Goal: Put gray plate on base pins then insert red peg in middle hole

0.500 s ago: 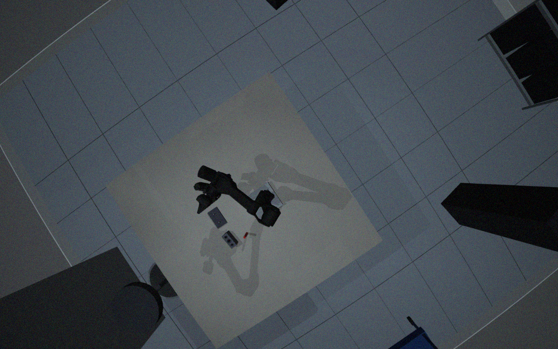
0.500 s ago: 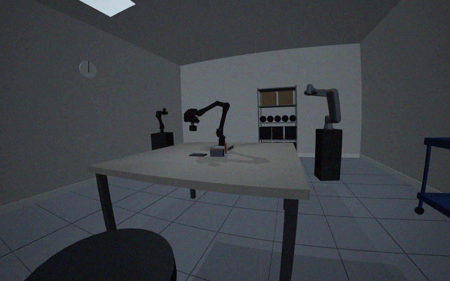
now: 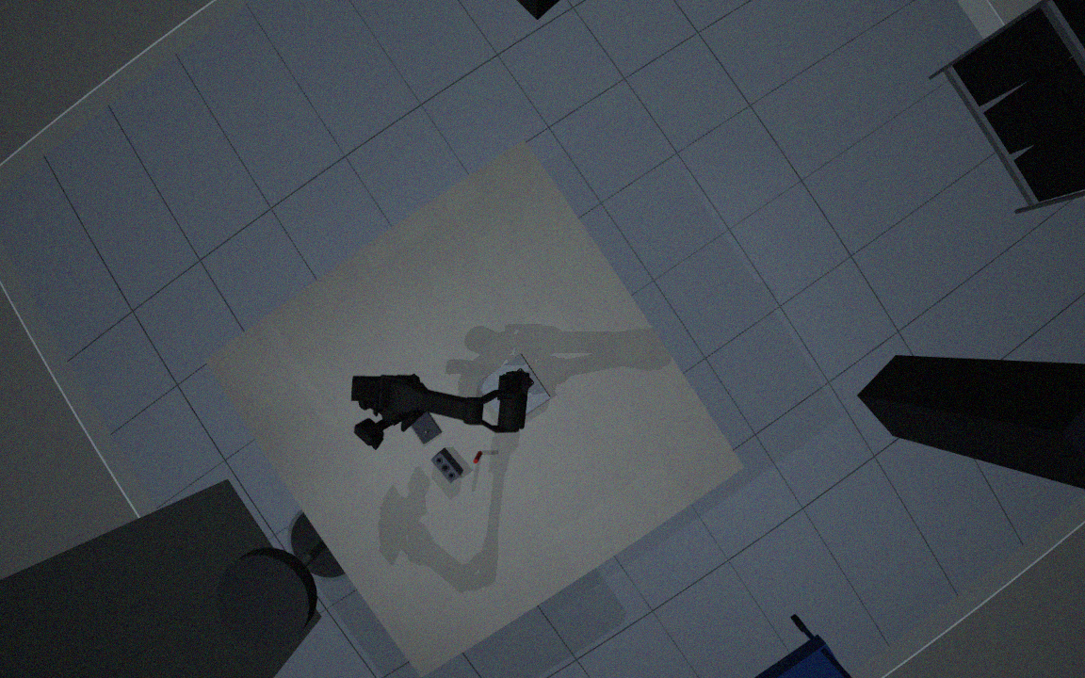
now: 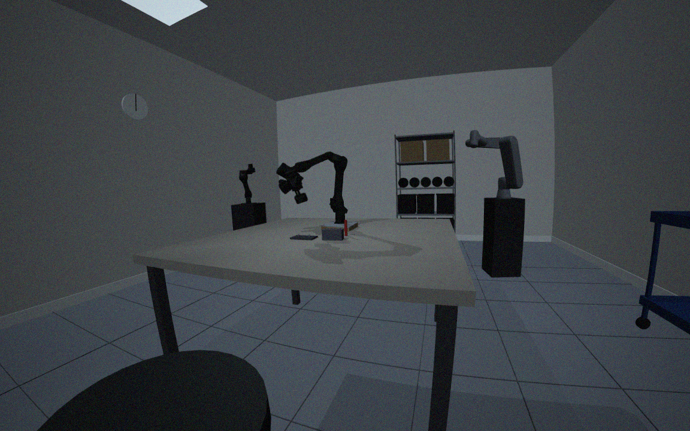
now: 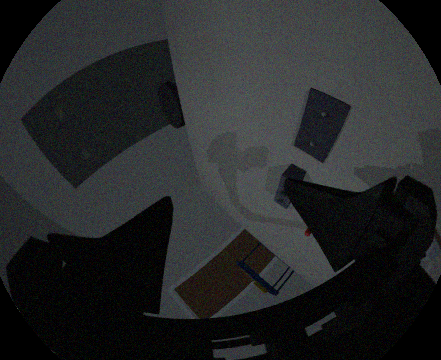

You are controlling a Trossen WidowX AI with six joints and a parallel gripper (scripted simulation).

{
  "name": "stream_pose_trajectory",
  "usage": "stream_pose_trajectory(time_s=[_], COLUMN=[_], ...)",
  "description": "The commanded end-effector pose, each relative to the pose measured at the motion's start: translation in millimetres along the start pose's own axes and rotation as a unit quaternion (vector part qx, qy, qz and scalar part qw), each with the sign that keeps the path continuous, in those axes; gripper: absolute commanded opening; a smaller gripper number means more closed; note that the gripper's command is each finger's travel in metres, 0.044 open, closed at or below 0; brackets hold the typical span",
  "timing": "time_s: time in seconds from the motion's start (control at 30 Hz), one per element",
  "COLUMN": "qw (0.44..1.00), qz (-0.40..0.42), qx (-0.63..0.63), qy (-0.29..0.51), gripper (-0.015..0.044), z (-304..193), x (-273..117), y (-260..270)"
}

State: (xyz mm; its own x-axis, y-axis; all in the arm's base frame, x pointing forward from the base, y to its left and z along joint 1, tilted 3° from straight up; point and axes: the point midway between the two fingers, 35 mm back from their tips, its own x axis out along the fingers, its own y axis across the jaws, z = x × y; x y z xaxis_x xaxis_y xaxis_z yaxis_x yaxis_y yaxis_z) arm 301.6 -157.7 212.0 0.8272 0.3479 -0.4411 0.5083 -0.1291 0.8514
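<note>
The base (image 3: 426, 430) (image 4: 303, 237) (image 5: 321, 131) is a thin dark slab lying flat on the table; two small pale pins show on it in the wrist view. The gray plate (image 3: 446, 464) (image 4: 332, 233) (image 5: 294, 172) is a thick block with three holes facing up, resting on the table beside the base, apart from it. The red peg (image 3: 477, 457) (image 4: 345, 228) (image 5: 308, 232) stands upright close to the plate, partly hidden by a finger in the wrist view. My gripper (image 4: 292, 193) (image 5: 231, 194) is wide open and empty, high above the table and tilted.
The arm's foot stands on a pale mounting plate (image 3: 540, 397) at the table's middle, behind the objects. A round black stool (image 4: 176, 396) is near the table edge. A blue cart (image 4: 680, 307) and shelves (image 4: 424, 162) stand away from the table.
</note>
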Motion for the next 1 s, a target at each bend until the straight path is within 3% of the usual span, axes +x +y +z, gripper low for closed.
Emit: stream_pose_trajectory(time_s=[0.0,0.2,0.43,0.8,0.97], qw=[0.990,0.948,0.879,0.865,0.865], qz=[-0.120,-0.291,-0.441,-0.461,-0.461], qx=[0.071,0.118,0.085,0.066,0.066], qy=[0.002,-0.044,-0.159,-0.189,-0.189], gripper=[0.0440,0.0440,0.0440,0.0440,0.0440], z=[-21,-65,-130,-147,-133], x=[44,92,119,121,149], y=[-4,-16,-31,-37,-81])
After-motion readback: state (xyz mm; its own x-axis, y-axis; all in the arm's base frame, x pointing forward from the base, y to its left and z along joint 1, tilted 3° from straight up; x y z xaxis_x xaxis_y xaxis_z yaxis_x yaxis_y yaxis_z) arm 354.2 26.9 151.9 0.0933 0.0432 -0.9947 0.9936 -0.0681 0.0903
